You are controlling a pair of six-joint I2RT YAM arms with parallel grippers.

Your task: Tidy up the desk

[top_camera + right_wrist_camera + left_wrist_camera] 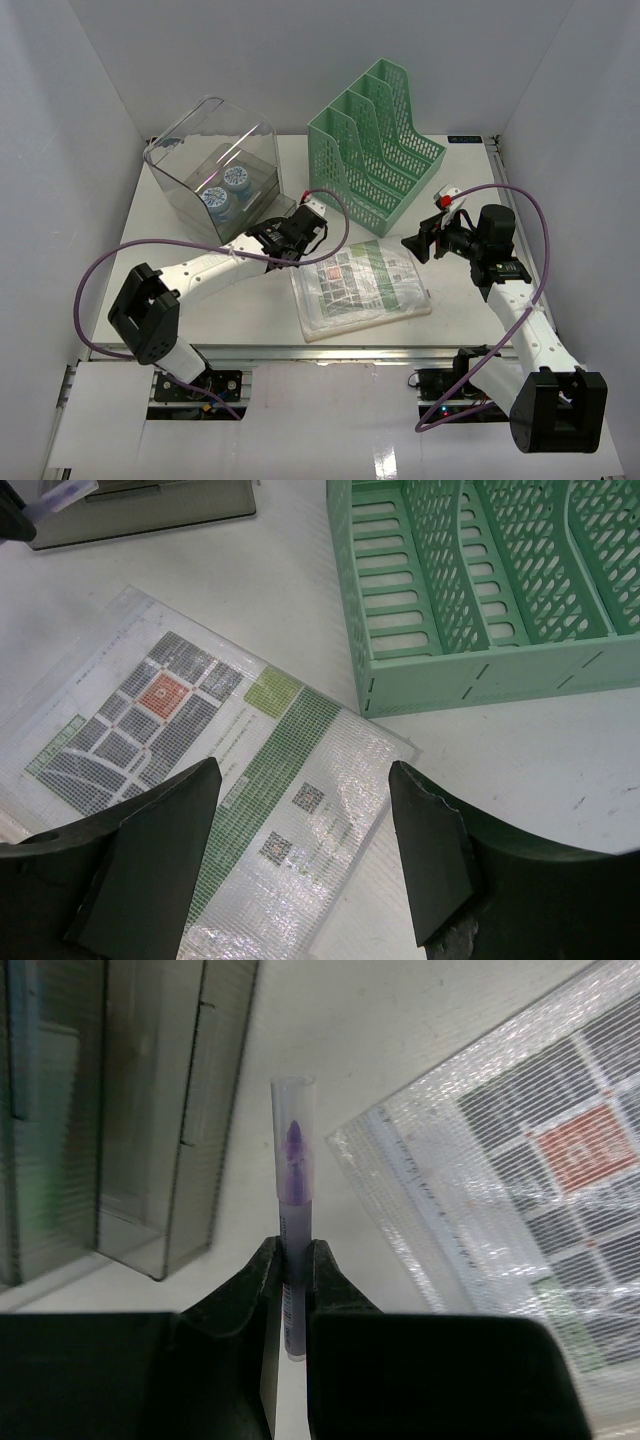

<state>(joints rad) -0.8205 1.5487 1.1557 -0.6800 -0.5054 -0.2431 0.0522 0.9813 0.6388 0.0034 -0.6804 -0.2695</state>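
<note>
On the white desk [200, 310] my left gripper [285, 237] is shut on a purple marker [293, 1175] with a clear cap, held well above the desk beside the clear plastic box [212, 175]. The marker's tip points along the box front [150, 1160]. My right gripper [428, 243] is open and empty, hovering above the right end of a mesh document pouch [360, 288] with printed sheets inside; the pouch fills the space under its jaws in the right wrist view [250, 810].
A green mesh file organizer [380, 150] stands at the back centre-right, and shows close in the right wrist view [480, 590]. The clear box holds two blue-labelled round tubs [225, 190]. White walls enclose the desk on three sides. A metal rail [330, 352] runs along the front.
</note>
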